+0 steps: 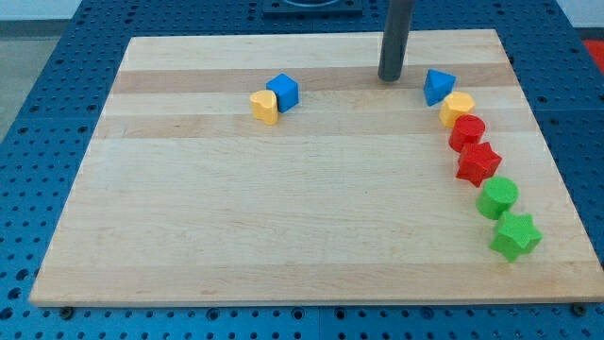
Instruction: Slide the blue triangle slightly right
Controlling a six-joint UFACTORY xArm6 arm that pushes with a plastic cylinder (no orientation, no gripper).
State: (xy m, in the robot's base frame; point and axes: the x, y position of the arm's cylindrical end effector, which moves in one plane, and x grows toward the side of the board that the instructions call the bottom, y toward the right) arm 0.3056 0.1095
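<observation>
The blue triangle (437,86) lies near the board's top right, at the head of a curved row of blocks. My tip (391,78) rests on the board just to the triangle's left, with a small gap between them. The rod rises straight up out of the view's top. Below the triangle, touching it, is a yellow hexagon-like block (457,108).
The row continues downward with a red rounded block (466,132), a red star (478,162), a green rounded block (497,197) and a green star (515,235). A blue cube (282,91) and a yellow block (264,106) sit together at the upper left of the wooden board (283,217).
</observation>
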